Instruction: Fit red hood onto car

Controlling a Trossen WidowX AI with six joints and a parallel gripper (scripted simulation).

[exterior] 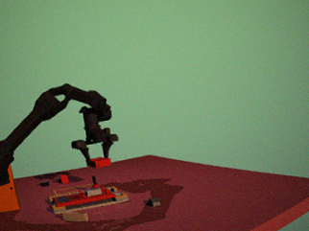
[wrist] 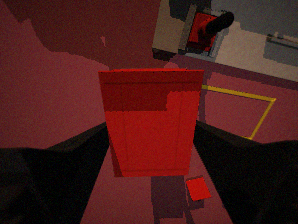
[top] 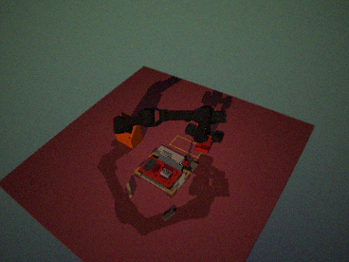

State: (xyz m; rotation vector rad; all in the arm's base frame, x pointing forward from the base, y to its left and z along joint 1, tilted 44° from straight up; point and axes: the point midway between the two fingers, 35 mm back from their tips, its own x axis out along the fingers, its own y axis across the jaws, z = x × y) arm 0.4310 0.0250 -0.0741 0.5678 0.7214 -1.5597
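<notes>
Green backdrop behind a dark red table [top: 256,142] [exterior: 256,200]; black pincer [top: 205,135] [exterior: 99,161] [wrist: 150,124] clamped on the red hood [top: 203,146] [exterior: 101,162] [wrist: 152,125], held above the table; nearer, the toy car [top: 158,176] [exterior: 78,200] sits in its jig [top: 163,189] [exterior: 123,201]; orange arm base [top: 129,139] [exterior: 2,193] at left.

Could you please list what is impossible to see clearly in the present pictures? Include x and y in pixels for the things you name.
- Underside of the hood [top: 203,147] [exterior: 101,162] [wrist: 150,135]: faces away, wrist view.
- Deck pegs: too small and dark, top and exterior views.
- Chassis [top: 156,174] [exterior: 73,200] [wrist: 199,36]: mostly cut off by the upper edge, wrist view.

Red hood [top: 203,147] [exterior: 101,162] [wrist: 152,135] — orange base [top: 134,140] [exterior: 10,196] — yellow outline [top: 185,140] [exterior: 68,189] [wrist: 240,93] — maroon tabletop [top: 266,142] [exterior: 226,192] [wrist: 50,95].
</notes>
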